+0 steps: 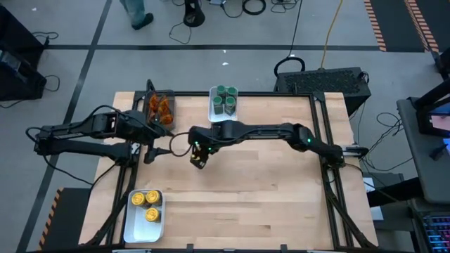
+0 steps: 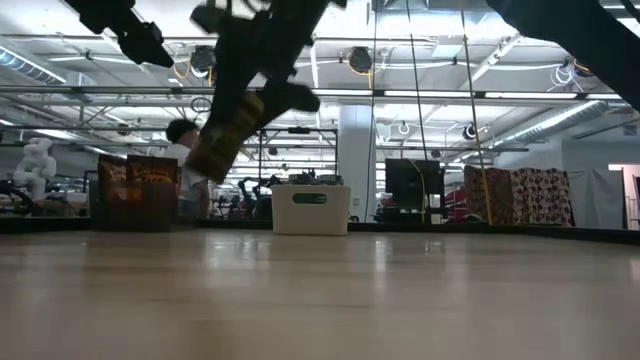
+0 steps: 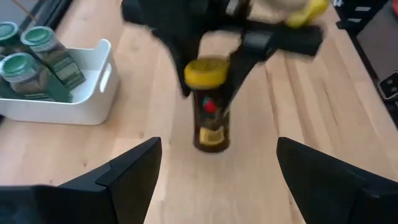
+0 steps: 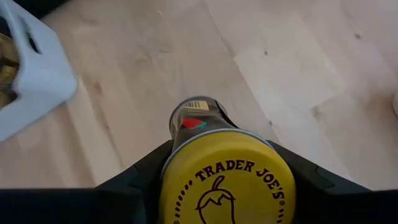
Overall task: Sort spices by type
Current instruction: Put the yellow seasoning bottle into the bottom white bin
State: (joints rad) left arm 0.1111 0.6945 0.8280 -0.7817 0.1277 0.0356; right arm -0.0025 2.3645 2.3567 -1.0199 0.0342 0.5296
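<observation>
My right gripper (image 1: 199,153) reaches across to the table's middle left, shut on a yellow-lidded spice jar (image 3: 209,109) with a dark label. The jar is in the air, as the low view (image 2: 225,135) shows. My left gripper (image 3: 214,180) stands open a little to the left of the jar, pointing at it, with nothing between its fingers. Several green-lidded jars stand in a white tray (image 1: 223,112) at the far edge. Three yellow-lidded jars (image 1: 146,204) stand in a white tray (image 1: 133,228) at the near left corner. My right gripper pinches the jar at its yellow lid (image 4: 227,180), one finger (image 4: 140,171) on each side of the lid. The fingers come from above, slanting down. The jar hangs below them, tilted, lifted clear of the table.
A dark clear-sided bin (image 1: 150,105) with orange-brown pieces (image 1: 162,109) sits at the far left, right behind my left arm. The wooden tabletop (image 1: 267,190) lies bare to the right and near side. A person stands in the room beyond the table (image 2: 183,140).
</observation>
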